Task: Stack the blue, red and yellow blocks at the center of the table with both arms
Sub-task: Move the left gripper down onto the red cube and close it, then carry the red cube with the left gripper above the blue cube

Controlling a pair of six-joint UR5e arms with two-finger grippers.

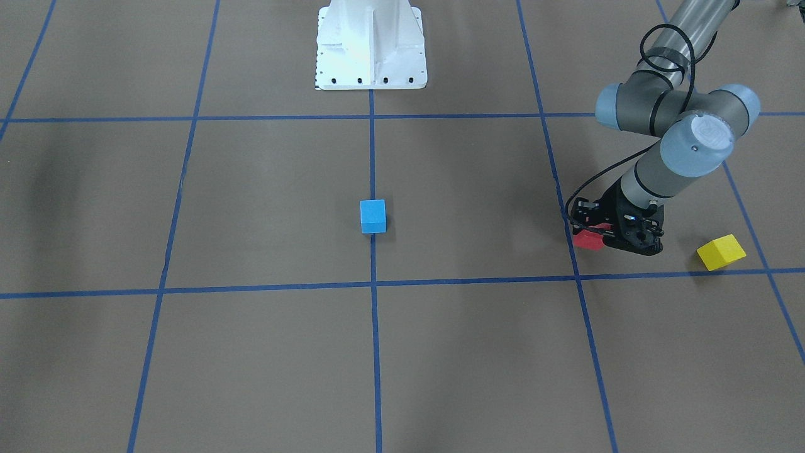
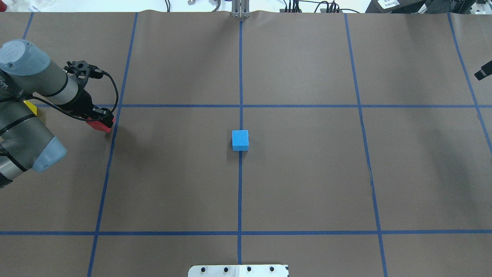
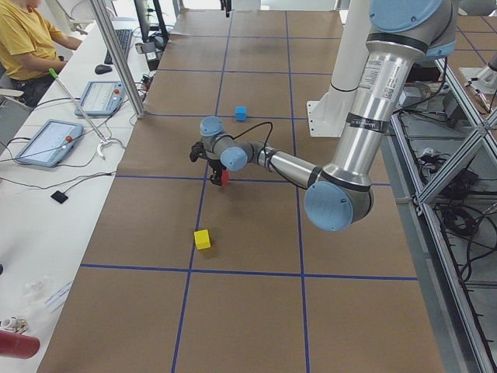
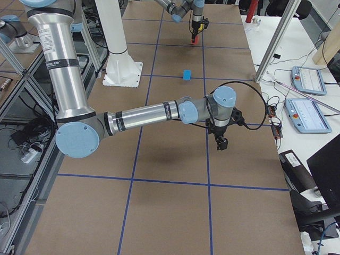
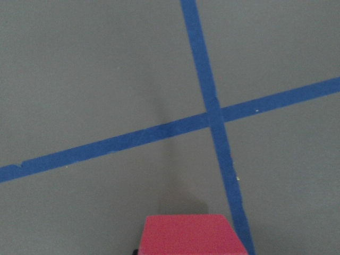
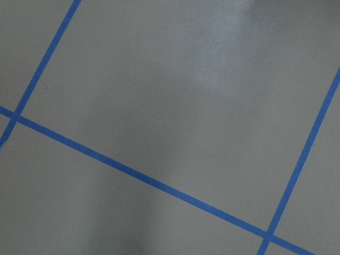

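The blue block (image 1: 373,216) sits at the table's (image 1: 264,352) centre, on the middle tape line, also visible from overhead (image 2: 240,140). My left gripper (image 1: 599,234) is shut on the red block (image 1: 586,240), about one grid square from the blue one toward my left side. The left wrist view shows the red block (image 5: 188,235) at its bottom edge beside a tape line. To the left of my left gripper lies the yellow block (image 1: 721,251), tilted on the table. My right gripper (image 4: 221,140) hangs over bare table at the far right; whether it is open or shut cannot be told.
The white bolted pedestal (image 1: 371,44) stands at the robot's side of the table, in line with the blue block. A person sits at a side desk (image 3: 46,202) with tablets across the table from me. The right view shows the same tablets.
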